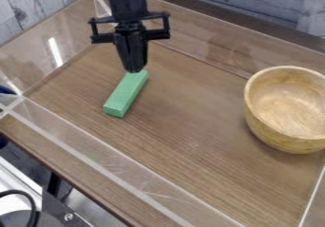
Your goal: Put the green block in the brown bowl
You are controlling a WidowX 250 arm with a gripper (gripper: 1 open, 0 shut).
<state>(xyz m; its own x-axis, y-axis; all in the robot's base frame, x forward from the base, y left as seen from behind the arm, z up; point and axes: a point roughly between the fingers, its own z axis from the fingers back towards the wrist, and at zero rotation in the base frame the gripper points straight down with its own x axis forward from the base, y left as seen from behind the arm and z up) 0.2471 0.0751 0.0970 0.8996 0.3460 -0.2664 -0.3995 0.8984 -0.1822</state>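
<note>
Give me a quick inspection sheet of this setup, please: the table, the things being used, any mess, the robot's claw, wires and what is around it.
Surface: wood-grain table inside low clear walls.
Job's things: green block lying flat on the table, left of the brown bowl and well apart from it; the bowl stands upright and empty.
Clutter: nothing seen.
Grippers: one gripper pointing down over the block's far end, jaws shut, holding nothing; contact with the block cannot be told.
Cables: dark cables at the bottom left corner, outside the walls.
Surroundings: pale plank wall behind the table.
</note>
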